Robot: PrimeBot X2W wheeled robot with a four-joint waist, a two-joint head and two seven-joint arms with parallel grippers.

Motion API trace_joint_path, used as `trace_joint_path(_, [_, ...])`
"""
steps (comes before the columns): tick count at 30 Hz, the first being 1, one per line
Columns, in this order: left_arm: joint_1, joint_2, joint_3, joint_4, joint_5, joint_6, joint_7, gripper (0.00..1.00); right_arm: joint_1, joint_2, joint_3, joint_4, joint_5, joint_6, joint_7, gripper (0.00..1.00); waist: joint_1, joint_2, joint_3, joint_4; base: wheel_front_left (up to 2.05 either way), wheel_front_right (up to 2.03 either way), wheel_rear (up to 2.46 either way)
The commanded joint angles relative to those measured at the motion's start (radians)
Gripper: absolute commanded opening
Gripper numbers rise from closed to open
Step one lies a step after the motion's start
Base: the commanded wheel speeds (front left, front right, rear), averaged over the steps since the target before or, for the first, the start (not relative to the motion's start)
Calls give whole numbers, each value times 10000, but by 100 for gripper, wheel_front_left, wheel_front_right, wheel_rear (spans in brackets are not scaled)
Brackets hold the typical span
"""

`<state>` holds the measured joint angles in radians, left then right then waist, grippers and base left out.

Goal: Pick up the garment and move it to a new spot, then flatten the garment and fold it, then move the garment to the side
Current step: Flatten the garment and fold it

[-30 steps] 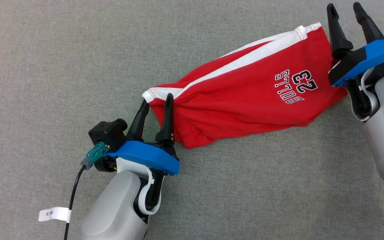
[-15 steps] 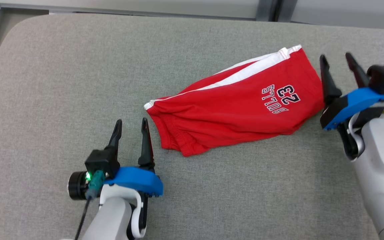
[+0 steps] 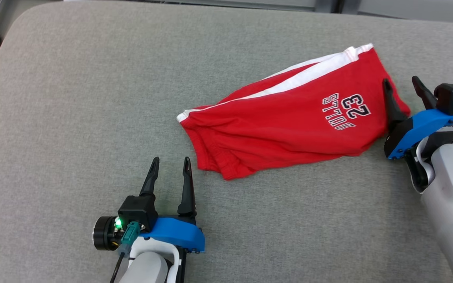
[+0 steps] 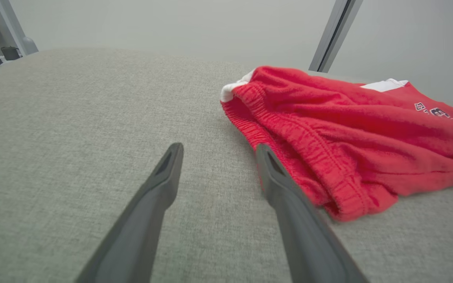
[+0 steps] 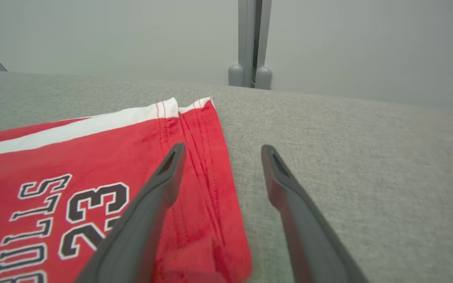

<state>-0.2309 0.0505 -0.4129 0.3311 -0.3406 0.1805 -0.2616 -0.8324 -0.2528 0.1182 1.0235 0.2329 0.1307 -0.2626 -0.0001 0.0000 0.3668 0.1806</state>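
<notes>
- Left gripper (image 3: 171,160): jaws spread wide with nothing between them, near the waistband (image 4: 289,133) but not touching it.
- Right gripper (image 3: 400,80): jaws also spread and empty. In the right wrist view, the finger on that view's left lies over the leg hem (image 5: 207,157) and the other over bare pad (image 3: 73,118). I cannot tell whether it presses the cloth.
- Shorts (image 3: 289,122): they lie right of centre on the pad, slanted and doubled lengthwise. The white stripe (image 3: 309,72) runs along the far edge and the print (image 3: 346,112) faces up. The waistband end is rumpled with its layers splayed, while the hem end lies flatter.
- Step, as I judge it: take hold of both ends to square the shorts and fold them across, before shifting them aside.
- To do it well, slide one finger under every layer at each end, not just the top one. The waistband looks thick and gathered, so bite deep there.
- Close both grips before lifting. Keep the cloth taut between the arms and move them together so the lengthwise fold does not slip open.
- Risk: soft knit will likely drag on the textured pad, so lift it clear rather than pulling it across.
</notes>
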Motion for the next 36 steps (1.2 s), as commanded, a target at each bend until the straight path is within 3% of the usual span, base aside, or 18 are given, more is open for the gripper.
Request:
trace_joint_path(1, [-199, 6, -57, -53, -37, 48, -42, 100, -106, -18, 41, 184, 115, 0, -22, 100, 1, 0, 196, 208, 0, 0, 0])
trace_joint_path(8, [-267, 6, -99, -108, -94, 156, -42, 100, 26, 408, 724, 1515, 724, 14, 662, 100, 1, 0, 293, 381, 0, 0, 0])
trace_joint_path(9, [-275, 6, -78, -119, -104, 177, -42, 100, 133, 440, 819, 1617, 874, 14, 740, 78, 1, 0, 269, 360, 0, 0, 0])
trace_joint_path(10, [-261, 6, -72, -111, -63, 167, -42, 100, 242, 440, 875, 1673, 1034, 14, 739, 35, 1, 0, 223, 322, 0, 0, 0])
trace_joint_path(11, [-241, 6, -48, -85, -63, 154, -42, 100, 354, 423, 954, 1689, 1137, 13, 704, 0, 1, 0, 172, 271, 0, 0, 0])
trace_joint_path(27, [703, 9, 420, 568, 106, -541, -42, 100, 2883, 154, 954, 7, 4482, -4, -16, 0, 1, 0, -1920, -1071, 0, 0, 0])
trace_joint_path(36, [1100, 12, 414, 609, 102, -732, -42, 100, 3270, -222, 1269, -887, 4856, 0, -27, 0, 1, 0, -2005, -1162, 0, 0, 0])
